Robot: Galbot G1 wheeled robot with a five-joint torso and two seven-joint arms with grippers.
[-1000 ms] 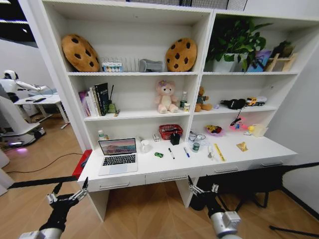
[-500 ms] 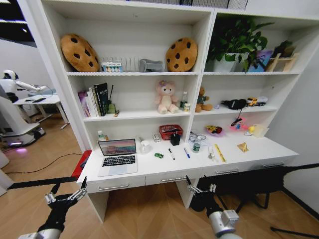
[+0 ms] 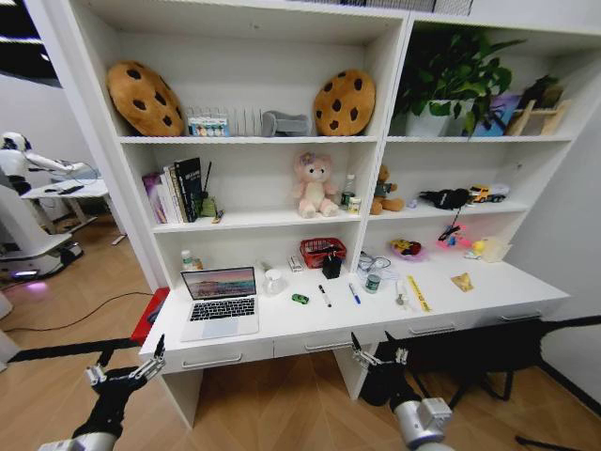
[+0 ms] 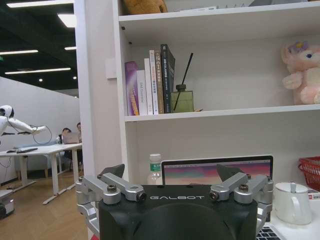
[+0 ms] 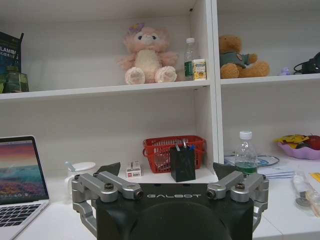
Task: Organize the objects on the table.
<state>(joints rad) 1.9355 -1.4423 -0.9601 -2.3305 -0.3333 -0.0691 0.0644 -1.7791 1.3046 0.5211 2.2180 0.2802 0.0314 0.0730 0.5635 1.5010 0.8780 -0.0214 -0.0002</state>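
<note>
Several small things lie on the white desk [image 3: 282,331]. An open laptop [image 3: 219,303] sits toward its left end, screen lit. Just right of it stands a white cup [image 3: 273,279], and nearer the front edge lies a tiny green item [image 3: 300,299]. A black pen [image 3: 323,296] and a blue pen [image 3: 354,293] lie side by side but apart, right of the green item. Behind them, against the back wall, a red basket [image 3: 320,250] stands with a black pen holder [image 3: 331,265] just in front of it. Farther right are a small bottle [image 3: 373,282], a yellow ruler [image 3: 416,292] and a pink dish [image 3: 407,247].

Both arms are held above desk height in front of the desk, clear of everything on it. The left claw [image 3: 125,370] is raised near the desk's left corner, higher than the desk top, fingers spread apart and empty; its wrist view looks at the laptop screen [image 4: 217,170]. The right claw [image 3: 378,356] is in front of the middle of the desk, higher than its top, fingers likewise spread and holding nothing; its wrist view faces the pen holder [image 5: 182,163] and basket [image 5: 173,148].
</note>
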